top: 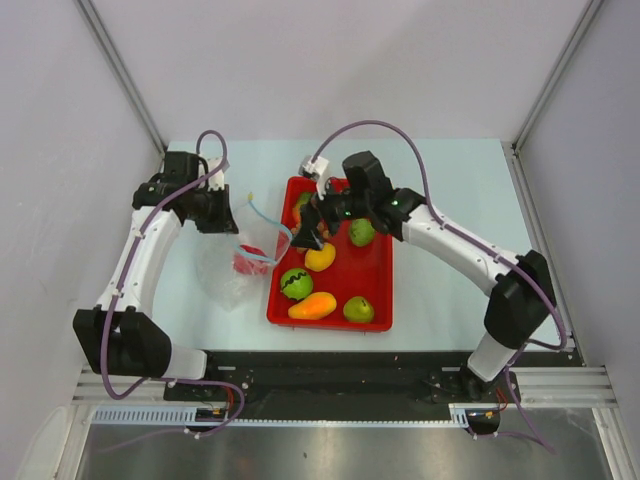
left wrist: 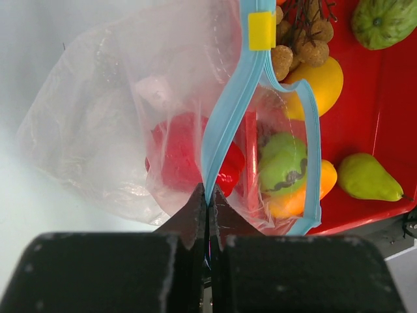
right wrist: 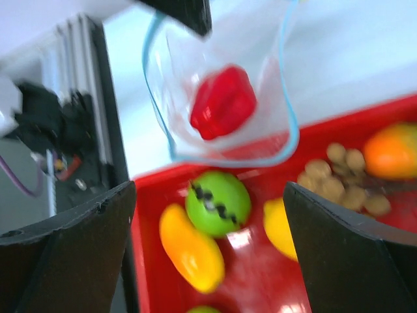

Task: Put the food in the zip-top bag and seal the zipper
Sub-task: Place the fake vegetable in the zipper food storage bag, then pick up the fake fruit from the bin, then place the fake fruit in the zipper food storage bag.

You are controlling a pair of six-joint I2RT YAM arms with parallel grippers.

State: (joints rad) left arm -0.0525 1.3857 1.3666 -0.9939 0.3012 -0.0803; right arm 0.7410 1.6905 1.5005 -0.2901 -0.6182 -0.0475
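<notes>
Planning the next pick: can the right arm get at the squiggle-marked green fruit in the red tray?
Probably yes: the right gripper hangs open over the red tray, and the green fruit lies uncovered below it.

Open clear zip-top bag (top: 222, 278) holds the red piece (top: 244, 264); other fruits (top: 296, 283) lie outside.

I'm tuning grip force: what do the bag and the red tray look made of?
The zip-top bag looks like thin clear plastic film: it wrinkles and the red piece shows through. The red tray looks like rigid glossy plastic, given highlights on its floor; painted metal is possible.
</notes>
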